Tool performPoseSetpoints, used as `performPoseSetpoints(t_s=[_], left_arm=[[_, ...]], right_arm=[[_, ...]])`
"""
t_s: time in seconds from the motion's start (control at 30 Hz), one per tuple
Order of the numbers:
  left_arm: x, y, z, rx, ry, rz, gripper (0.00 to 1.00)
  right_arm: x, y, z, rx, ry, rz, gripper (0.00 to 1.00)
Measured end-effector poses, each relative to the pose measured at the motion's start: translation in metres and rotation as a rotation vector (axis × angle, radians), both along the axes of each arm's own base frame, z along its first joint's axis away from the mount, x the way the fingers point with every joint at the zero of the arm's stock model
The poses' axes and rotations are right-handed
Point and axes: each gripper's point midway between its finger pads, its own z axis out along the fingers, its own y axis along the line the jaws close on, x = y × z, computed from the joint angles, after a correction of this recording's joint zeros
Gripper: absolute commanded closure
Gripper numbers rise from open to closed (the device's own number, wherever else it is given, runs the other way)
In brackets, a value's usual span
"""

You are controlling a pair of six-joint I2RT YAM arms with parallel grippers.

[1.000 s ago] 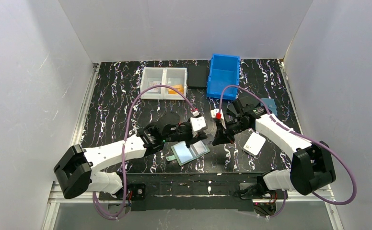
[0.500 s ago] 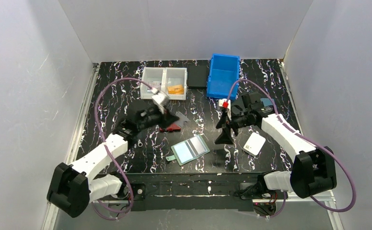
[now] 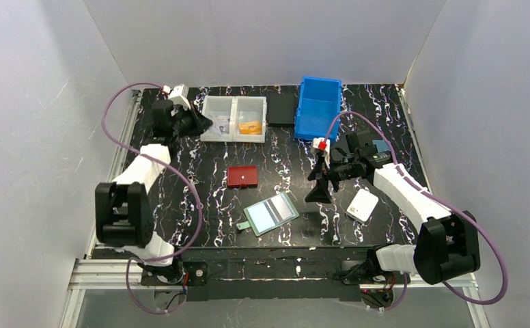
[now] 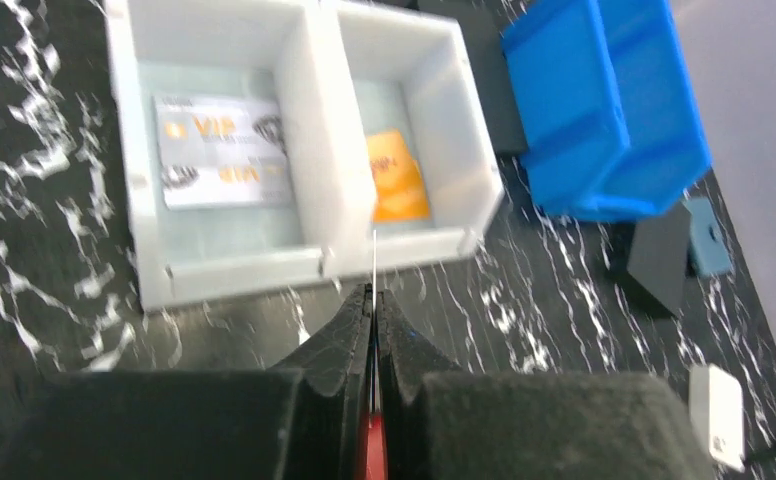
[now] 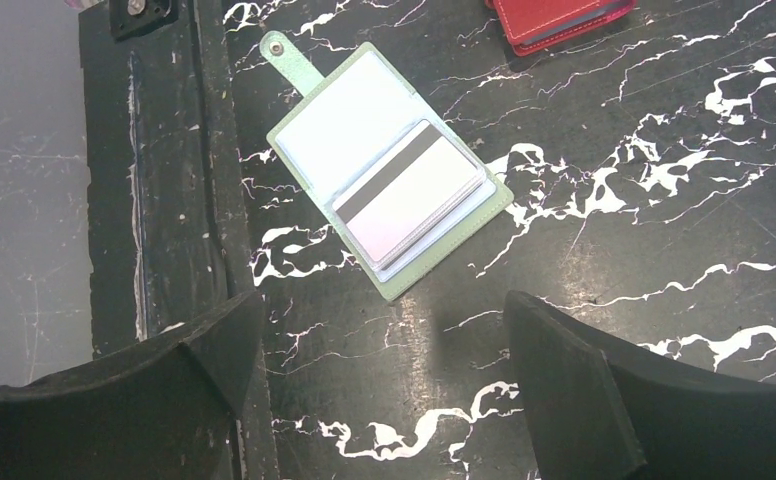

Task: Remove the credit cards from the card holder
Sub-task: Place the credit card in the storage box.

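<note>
**Left arm has carried a card to the tray, and one is left in the holder**

The left arm has swung away from the holder to the far-left corner. The left fingers are pressed together on a thin card, seen edge-on, and point over the left edge of the white tray. A grey card lies in the tray's left compartment and an orange card in the right.

The right fingers, closed a second ago, now stand wide apart and empty, hovering just right of the holder.

The holder lies open on the worktop, clear of both arms, with a striped card tucked in its pocket. The left arm's move has also uncovered the red wallet.

The carried card looks ready to be dropped in the tray. The task is not finished, because the striped card has yet to come out, and the freed right fingers are nearest to it.
</note>
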Motion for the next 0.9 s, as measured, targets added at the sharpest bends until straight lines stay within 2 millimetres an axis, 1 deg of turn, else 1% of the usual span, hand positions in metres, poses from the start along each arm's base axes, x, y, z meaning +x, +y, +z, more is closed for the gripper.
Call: performPoseSetpoints(t_s=[0.1, 0.17, 0.37, 0.53, 0.63, 0.73, 0.8, 0.9], left_arm=[[0.032, 0.005, -0.006, 0.008, 0.012, 0.031, 1.00], [0.053, 0.007, -0.013, 0.012, 0.026, 0.052, 1.00], [0.091, 0.010, -0.047, 0.006, 0.101, 0.105, 1.00], [0.108, 0.009, -0.068, 0.011, 0.153, 0.133, 1.00], [0.114, 0.005, -0.073, 0.022, 0.173, 0.139, 1.00], [0.122, -0.003, -0.075, 0.034, 0.183, 0.138, 0.97], [0.125, -0.008, -0.078, 0.040, 0.192, 0.136, 0.95], [0.123, -0.012, -0.084, 0.046, 0.217, 0.140, 0.91]], right_arm=[[0.000, 0.000, 0.002, 0.004, -0.006, -0.001, 0.02], [0.000, 0.000, 0.003, 0.007, -0.009, -0.002, 0.02], [0.000, 0.000, 0.005, 0.010, -0.010, -0.003, 0.02], [-0.001, 0.000, 0.005, 0.010, -0.007, -0.005, 0.02], [-0.001, 0.000, 0.005, 0.010, -0.007, -0.005, 0.02], [-0.001, 0.000, 0.005, 0.010, -0.007, -0.005, 0.02], [-0.001, 0.000, 0.005, 0.010, -0.007, -0.005, 0.02], [-0.001, 0.000, 0.005, 0.010, -0.007, -0.005, 0.02]])
